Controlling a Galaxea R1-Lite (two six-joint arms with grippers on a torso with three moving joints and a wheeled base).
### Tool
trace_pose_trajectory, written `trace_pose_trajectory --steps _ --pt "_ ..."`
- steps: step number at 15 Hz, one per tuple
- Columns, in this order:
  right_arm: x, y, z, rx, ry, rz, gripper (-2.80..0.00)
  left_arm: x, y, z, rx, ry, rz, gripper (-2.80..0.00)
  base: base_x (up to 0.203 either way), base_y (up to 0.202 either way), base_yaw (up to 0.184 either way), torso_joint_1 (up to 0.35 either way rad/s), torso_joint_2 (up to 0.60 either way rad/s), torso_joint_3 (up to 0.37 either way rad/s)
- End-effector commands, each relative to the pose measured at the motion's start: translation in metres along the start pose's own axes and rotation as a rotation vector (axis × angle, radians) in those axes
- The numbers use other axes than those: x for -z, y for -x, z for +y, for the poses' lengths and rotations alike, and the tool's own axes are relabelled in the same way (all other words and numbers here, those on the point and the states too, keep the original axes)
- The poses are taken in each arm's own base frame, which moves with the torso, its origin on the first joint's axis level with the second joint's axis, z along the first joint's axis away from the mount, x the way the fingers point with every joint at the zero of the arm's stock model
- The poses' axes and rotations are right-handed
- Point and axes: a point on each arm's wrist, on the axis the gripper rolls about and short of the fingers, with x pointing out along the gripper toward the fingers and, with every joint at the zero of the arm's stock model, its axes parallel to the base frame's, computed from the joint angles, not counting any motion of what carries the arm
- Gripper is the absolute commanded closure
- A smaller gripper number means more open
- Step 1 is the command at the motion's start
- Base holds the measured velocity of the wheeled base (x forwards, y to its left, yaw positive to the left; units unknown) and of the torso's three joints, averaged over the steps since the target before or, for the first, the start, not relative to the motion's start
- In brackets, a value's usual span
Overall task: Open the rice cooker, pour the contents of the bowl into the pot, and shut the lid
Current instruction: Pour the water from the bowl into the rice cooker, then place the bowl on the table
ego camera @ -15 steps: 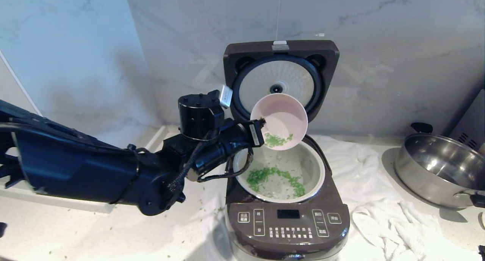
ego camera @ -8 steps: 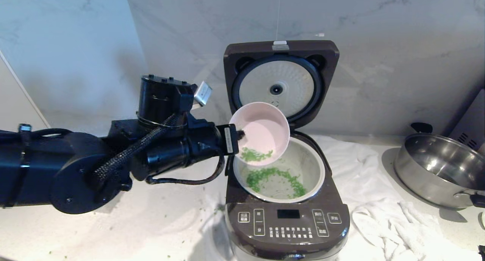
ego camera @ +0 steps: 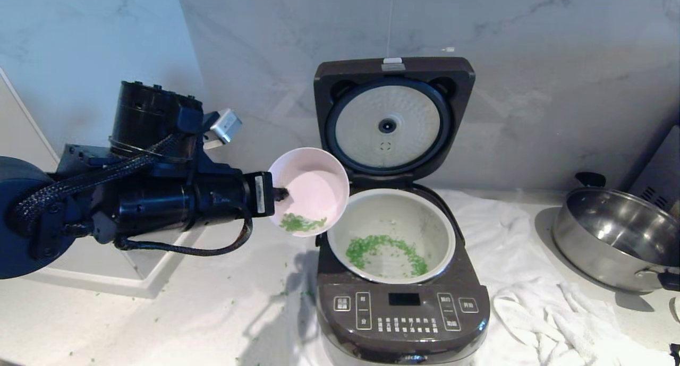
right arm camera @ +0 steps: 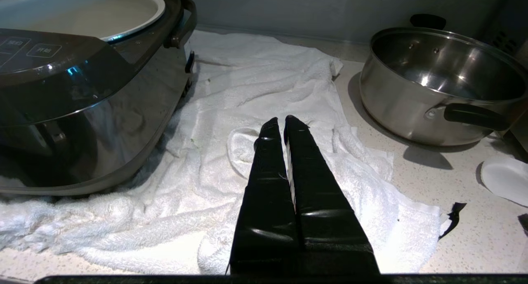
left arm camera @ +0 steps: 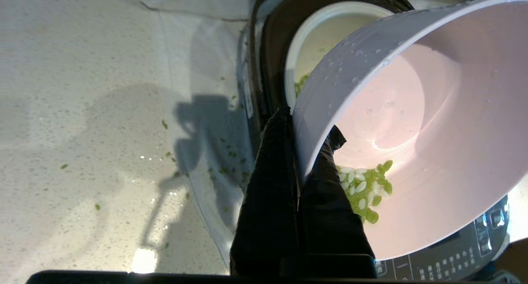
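The rice cooker (ego camera: 404,313) stands with its lid (ego camera: 393,68) swung up against the wall, showing the silvery plate underneath. Green bits (ego camera: 385,252) lie in a curved heap inside the whitish pot (ego camera: 425,217). My left gripper (ego camera: 281,195) (left arm camera: 309,125) is shut on the rim of the pink bowl (ego camera: 313,188) (left arm camera: 412,123), one finger inside and one outside. The bowl hangs tilted just left of the cooker, above the counter. A small clump of the contents (ego camera: 300,223) (left arm camera: 367,189) clings at its low side. My right gripper (right arm camera: 284,123) is shut and empty, parked over the towel.
A steel pan (ego camera: 611,238) (right arm camera: 437,78) with black handles sits at the right. A crumpled white towel (ego camera: 531,302) (right arm camera: 247,90) lies under and beside the cooker. Loose green bits (ego camera: 287,291) dot the counter left of it. A white raised ledge (ego camera: 133,281) runs under my left arm.
My left arm has swung left, carrying the bowl from above the pot to beside the cooker. The bowl's remaining clump has stayed inside it.
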Motion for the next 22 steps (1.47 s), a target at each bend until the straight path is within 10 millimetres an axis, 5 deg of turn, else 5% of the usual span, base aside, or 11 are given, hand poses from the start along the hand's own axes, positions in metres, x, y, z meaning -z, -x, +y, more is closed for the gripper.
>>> trace_pose_trajectory --steps 1,22 --pt "0.000 0.000 0.000 -0.001 0.001 0.001 0.00 0.000 0.003 0.001 -0.001 0.006 -0.006 0.00 0.000 0.000 0.000 0.000 0.00 0.000" --pt "0.000 0.000 0.000 0.000 0.001 0.001 0.00 0.004 0.011 0.019 -0.067 0.039 -0.015 0.00 0.000 0.000 0.000 0.000 0.00 0.000"
